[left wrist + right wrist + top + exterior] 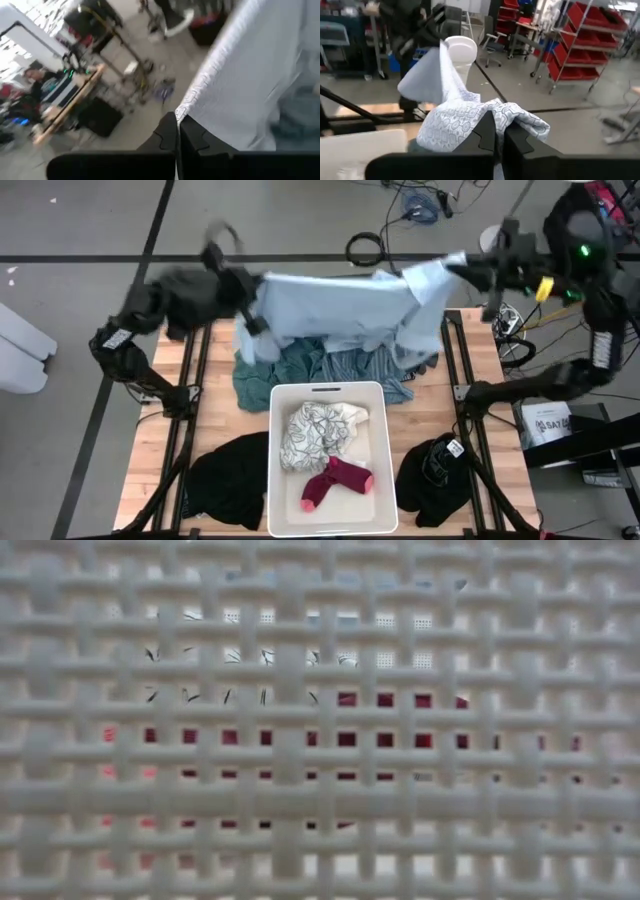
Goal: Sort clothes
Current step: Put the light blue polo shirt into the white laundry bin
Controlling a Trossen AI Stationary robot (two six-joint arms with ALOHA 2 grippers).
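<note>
A light blue garment (345, 305) is spread in the air over the table's far part, between my two grippers. My left gripper (256, 315) is shut on its left end and my right gripper (458, 268) on its right end. Under it, a teal garment (265, 375) and a blue-white striped one (360, 365) lie in a pile on the table. A white patterned garment (315, 430) and a pink sock (335, 480) lie in the white bin (275, 480). Black garments lie on the table left (230, 475) and right (435, 475) of the bin. My left gripper (178, 131) pinches the garment's edge (189, 111) between its two shut fingers, coming roughly level from the table's left. The cloth rises away from the fingers as a flat sheet, lifted off the table. My right gripper (500, 131) pinches a bunched fold of the patterned light blue cloth (485, 120) between its shut fingers, several layers gathered there. It comes roughly level from the table's right. The cloth stretches from it toward the other arm, clear of the table.
The bin's lattice wall (320, 740) fills the low view, with pink showing through its holes. Cables and a stand lie on the floor beyond the far edge. A person (405, 30) stands in the room behind the table.
</note>
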